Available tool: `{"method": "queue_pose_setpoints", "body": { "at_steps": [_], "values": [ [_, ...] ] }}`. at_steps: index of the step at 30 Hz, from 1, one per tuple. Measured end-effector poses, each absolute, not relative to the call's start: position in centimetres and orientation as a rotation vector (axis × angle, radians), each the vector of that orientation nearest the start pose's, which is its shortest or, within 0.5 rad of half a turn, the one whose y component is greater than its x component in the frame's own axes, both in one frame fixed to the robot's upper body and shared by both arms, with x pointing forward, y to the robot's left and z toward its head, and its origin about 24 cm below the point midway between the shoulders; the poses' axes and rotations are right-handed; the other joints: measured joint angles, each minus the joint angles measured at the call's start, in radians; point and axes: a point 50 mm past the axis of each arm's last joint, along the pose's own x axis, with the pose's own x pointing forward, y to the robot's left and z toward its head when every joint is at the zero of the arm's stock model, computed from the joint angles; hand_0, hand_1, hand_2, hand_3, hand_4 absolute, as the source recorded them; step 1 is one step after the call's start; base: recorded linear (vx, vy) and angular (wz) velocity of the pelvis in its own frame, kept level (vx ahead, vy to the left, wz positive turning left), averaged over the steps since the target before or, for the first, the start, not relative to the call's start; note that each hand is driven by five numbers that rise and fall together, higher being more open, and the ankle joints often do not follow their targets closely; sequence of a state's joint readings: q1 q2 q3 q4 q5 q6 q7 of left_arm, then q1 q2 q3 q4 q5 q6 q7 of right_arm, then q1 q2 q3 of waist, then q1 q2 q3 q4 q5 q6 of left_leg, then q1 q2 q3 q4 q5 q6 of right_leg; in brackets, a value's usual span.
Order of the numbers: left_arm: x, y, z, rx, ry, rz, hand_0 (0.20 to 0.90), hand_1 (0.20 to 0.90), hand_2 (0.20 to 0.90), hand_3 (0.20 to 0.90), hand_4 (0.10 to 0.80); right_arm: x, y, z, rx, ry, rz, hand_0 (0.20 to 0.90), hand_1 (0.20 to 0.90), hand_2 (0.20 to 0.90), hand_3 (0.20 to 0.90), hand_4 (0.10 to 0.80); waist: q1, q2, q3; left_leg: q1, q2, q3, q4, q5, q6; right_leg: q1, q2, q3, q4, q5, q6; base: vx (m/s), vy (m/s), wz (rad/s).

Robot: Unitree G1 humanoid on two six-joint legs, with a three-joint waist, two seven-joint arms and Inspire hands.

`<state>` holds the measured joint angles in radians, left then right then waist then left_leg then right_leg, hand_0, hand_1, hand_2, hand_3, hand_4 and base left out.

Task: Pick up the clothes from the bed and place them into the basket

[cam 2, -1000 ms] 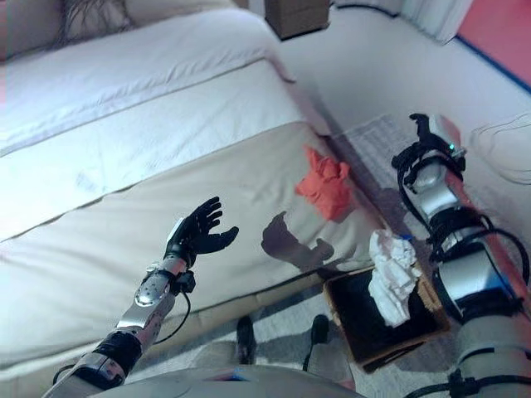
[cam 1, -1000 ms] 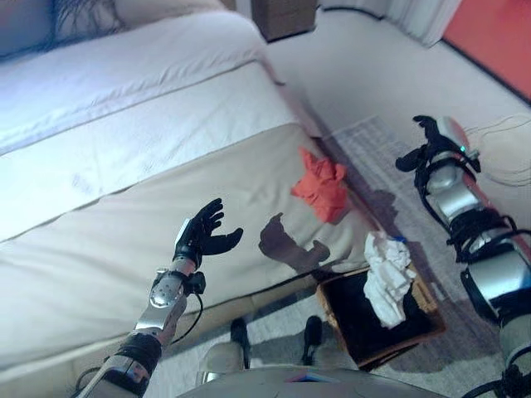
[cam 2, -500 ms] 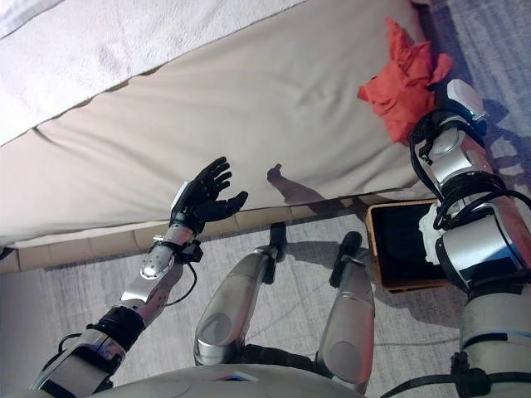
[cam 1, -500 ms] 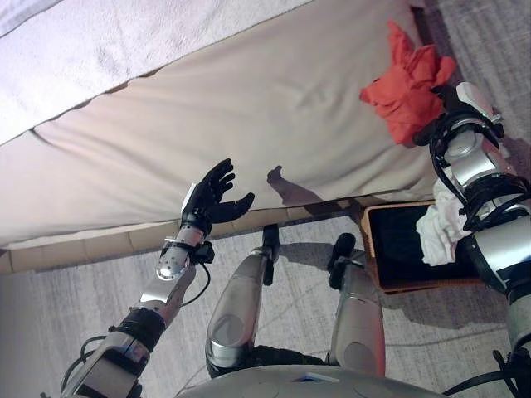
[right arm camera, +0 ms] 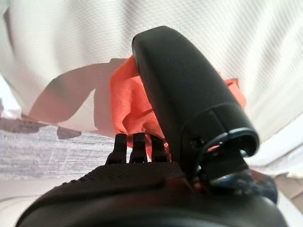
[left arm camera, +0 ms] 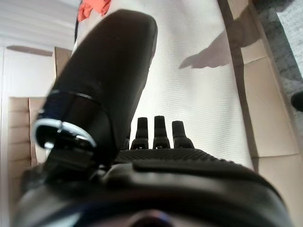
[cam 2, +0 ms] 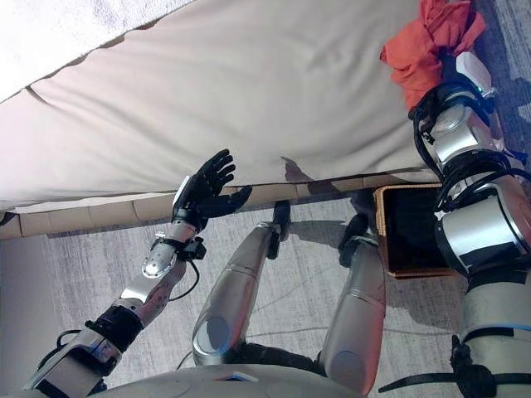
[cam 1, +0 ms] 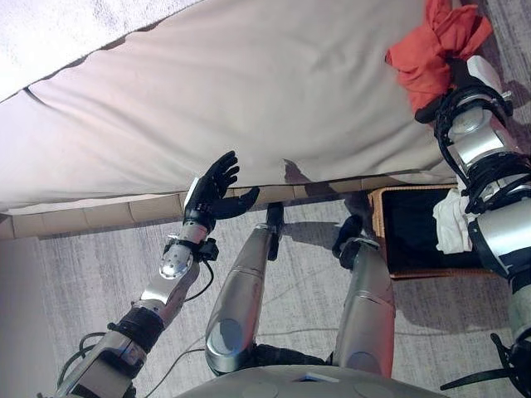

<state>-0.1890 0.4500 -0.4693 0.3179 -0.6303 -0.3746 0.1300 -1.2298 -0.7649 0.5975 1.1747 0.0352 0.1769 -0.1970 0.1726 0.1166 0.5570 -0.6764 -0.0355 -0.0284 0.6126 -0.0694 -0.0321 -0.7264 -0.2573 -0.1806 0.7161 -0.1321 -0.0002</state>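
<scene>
A crumpled red cloth (cam 1: 431, 46) lies on the beige bed cover (cam 1: 249, 91) near the bed's right front corner. My right hand (cam 1: 455, 87) is at the near edge of the cloth. In the right wrist view its fingers (right arm camera: 135, 144) are straight and point into the red cloth (right arm camera: 125, 104), with the thumb raised beside it. My left hand (cam 1: 211, 192) is open and empty, held in the air at the bed's front edge. The wicker basket (cam 1: 377, 199) stands on the floor at the right with a white cloth (cam 1: 452, 224) in it.
The bed's front edge runs across the view, with grey carpet (cam 1: 83, 274) below it. The basket stands close against the bed's right front corner, under my right arm. A white sheet (cam 1: 50, 33) covers the far part of the bed.
The camera has tilted down, so the whole scene has shifted. My right hand has come down from over the floor to the red cloth. My left hand has stayed raised and open.
</scene>
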Motion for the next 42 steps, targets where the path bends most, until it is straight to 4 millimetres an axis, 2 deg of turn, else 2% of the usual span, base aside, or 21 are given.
{"method": "queue_pose_setpoints", "body": {
  "at_steps": [1,7,11,16,18,22,23,24,26,27,30,32,33,34,35,39,42],
  "values": [
    [27.2,16.5,2.9,-0.122,-0.033,-0.146,0.900,0.900,0.900,0.900,0.800,39.4,-31.2,23.5,-0.952,0.123,-0.514,0.300,0.300,0.300,0.200,0.100,0.000,0.000,0.000,-0.002,0.000,-0.001,0.000,0.000,0.000,-0.002,0.000,0.000,0.000,0.000,0.000,0.000,0.000,0.00],
    [26.2,16.6,2.4,-0.133,-0.014,-0.150,0.900,0.900,0.900,0.900,0.800,39.2,-31.6,24.2,-0.905,0.101,-0.537,0.300,0.300,0.300,0.200,0.100,0.001,0.000,0.000,-0.004,0.000,-0.004,0.010,0.000,0.000,0.000,0.005,0.004,-0.001,0.000,0.000,-0.002,0.018,-0.01],
    [26.0,16.6,2.2,-0.133,-0.008,-0.147,0.900,0.900,0.900,0.900,0.800,39.1,-31.7,23.9,-0.909,0.100,-0.559,0.300,0.300,0.300,0.200,0.100,0.005,0.000,0.000,0.031,0.001,-0.004,0.004,0.000,0.000,0.034,0.008,0.004,-0.007,0.000,0.000,0.006,0.016,-0.01],
    [25.7,16.8,1.9,-0.134,0.004,-0.142,0.900,0.900,0.900,0.900,0.800,38.9,-32.1,23.3,-0.921,0.104,-0.589,0.300,0.300,0.300,0.200,0.100,0.003,0.000,0.000,0.171,0.005,-0.004,-0.063,0.005,0.009,0.175,0.015,-0.009,-0.075,0.002,-0.001,0.018,0.014,-0.03],
    [25.8,16.8,1.9,-0.133,0.002,-0.141,0.900,0.900,0.900,0.900,0.800,38.8,-32.2,23.6,-0.922,0.079,-0.602,0.300,0.300,0.300,0.200,0.100,-0.003,0.000,0.000,0.240,0.018,0.001,-0.109,0.003,0.005,0.248,0.026,-0.024,-0.136,0.002,-0.001,0.104,0.019,-0.13],
    [25.7,16.9,1.9,-0.133,0.003,-0.137,0.900,0.900,0.900,0.900,0.800,38.4,-33.0,24.4,-0.924,0.047,-0.627,0.300,0.300,0.300,0.200,0.100,-0.008,-0.002,-0.001,0.371,0.022,0.010,-0.222,0.015,0.021,0.369,0.042,-0.029,-0.245,0.002,0.000,0.073,0.034,-0.15],
    [25.8,17.0,2.0,-0.131,0.000,-0.135,0.900,0.900,0.900,0.900,0.800,38.2,-33.3,24.7,-0.916,0.038,-0.638,0.300,0.300,0.300,0.200,0.100,-0.015,-0.010,-0.003,0.408,0.030,0.023,-0.251,0.030,0.030,0.404,0.043,-0.028,-0.280,0.024,0.005,0.088,0.050,-0.16],
    [25.9,17.1,2.0,-0.131,-0.002,-0.130,0.900,0.900,0.900,0.900,0.800,38.0,-33.5,24.9,-0.904,0.028,-0.643,0.300,0.300,0.300,0.200,0.100,-0.013,-0.012,-0.004,0.440,0.033,0.036,-0.280,0.039,0.030,0.434,0.048,-0.029,-0.307,0.044,0.018,0.169,0.028,-0.23],
    [26.0,17.4,2.2,-0.132,-0.010,-0.115,0.900,0.900,0.900,0.900,0.800,37.5,-34.2,25.6,-0.888,0.010,-0.659,0.300,0.300,0.300,0.200,0.100,-0.022,-0.015,-0.006,0.529,0.036,0.054,-0.344,0.043,0.030,0.516,0.058,-0.023,-0.379,0.077,0.020,0.187,0.026,-0.22],
    [26.0,17.6,2.3,-0.132,-0.012,-0.104,0.900,0.900,0.900,0.900,0.800,37.3,-34.5,25.8,-0.875,0.007,-0.662,0.300,0.300,0.300,0.200,0.100,-0.029,-0.017,-0.007,0.576,0.037,0.056,-0.379,0.051,0.027,0.561,0.063,-0.024,-0.413,0.090,0.033,0.135,0.025,-0.16],
    [26.0,18.4,2.4,-0.133,-0.020,-0.072,0.900,0.900,0.900,0.900,0.800,36.7,-35.2,25.9,-0.871,-0.026,-0.658,0.300,0.300,0.300,0.200,0.100,-0.043,-0.061,-0.084,0.626,0.038,0.077,-0.465,0.072,0.024,0.591,0.074,-0.021,-0.474,0.114,0.048,0.092,0.019,-0.16],
    [26.3,18.6,2.7,-0.134,-0.032,-0.064,0.900,0.900,0.900,0.900,0.800,36.4,-35.4,26.6,-0.876,-0.052,-0.656,0.300,0.300,0.300,0.200,0.100,-0.067,-0.080,-0.098,0.681,0.049,0.082,-0.511,0.079,0.022,0.650,0.095,-0.021,-0.544,0.145,0.038,0.097,0.008,-0.23],
    [26.3,18.6,2.7,-0.131,-0.026,-0.069,0.900,0.900,0.900,0.900,0.800,36.2,-35.5,26.7,-0.852,-0.067,-0.653,0.300,0.300,0.300,0.200,0.100,-0.074,-0.092,-0.102,0.728,0.053,0.096,-0.540,0.089,0.010,0.696,0.104,-0.021,-0.587,0.161,0.032,0.035,0.004,-0.29],
    [26.1,18.6,2.4,-0.130,-0.016,-0.069,0.900,0.900,0.900,0.900,0.800,36.1,-35.5,26.2,-0.838,-0.078,-0.643,0.300,0.300,0.300,0.200,0.100,-0.079,-0.111,-0.138,0.742,0.053,0.107,-0.557,0.091,0.009,0.717,0.107,-0.018,-0.624,0.164,0.031,0.017,-0.005,-0.29],
    [25.9,18.7,2.1,-0.131,-0.003,-0.066,0.900,0.900,0.900,0.900,0.800,35.8,-35.5,25.3,-0.835,-0.083,-0.621,0.300,0.300,0.300,0.200,0.100,-0.092,-0.127,-0.197,0.743,0.053,0.116,-0.583,0.091,0.009,0.721,0.114,-0.014,-0.663,0.171,0.042,0.005,-0.014,-0.21],
    [25.7,19.3,0.7,-0.101,0.062,-0.042,0.900,0.900,0.900,0.900,0.800,35.3,-35.2,22.2,-0.872,-0.045,-0.542,0.300,0.300,0.300,0.200,0.100,-0.135,-0.167,-0.288,0.804,0.055,0.143,-0.634,0.091,0.009,0.799,0.131,0.010,-0.779,0.202,0.039,-0.024,-0.017,-0.23],
    [25.4,20.0,-1.6,-0.065,0.188,0.005,0.900,0.900,0.900,0.900,0.800,34.6,-35.2,19.9,-0.888,-0.001,-0.502,0.300,0.300,0.300,0.200,0.100,-0.174,-0.169,-0.327,0.841,0.058,0.169,-0.662,0.091,0.009,0.824,0.139,0.035,-0.807,0.204,0.038,-0.091,-0.036,-0.23]
  ]
}}
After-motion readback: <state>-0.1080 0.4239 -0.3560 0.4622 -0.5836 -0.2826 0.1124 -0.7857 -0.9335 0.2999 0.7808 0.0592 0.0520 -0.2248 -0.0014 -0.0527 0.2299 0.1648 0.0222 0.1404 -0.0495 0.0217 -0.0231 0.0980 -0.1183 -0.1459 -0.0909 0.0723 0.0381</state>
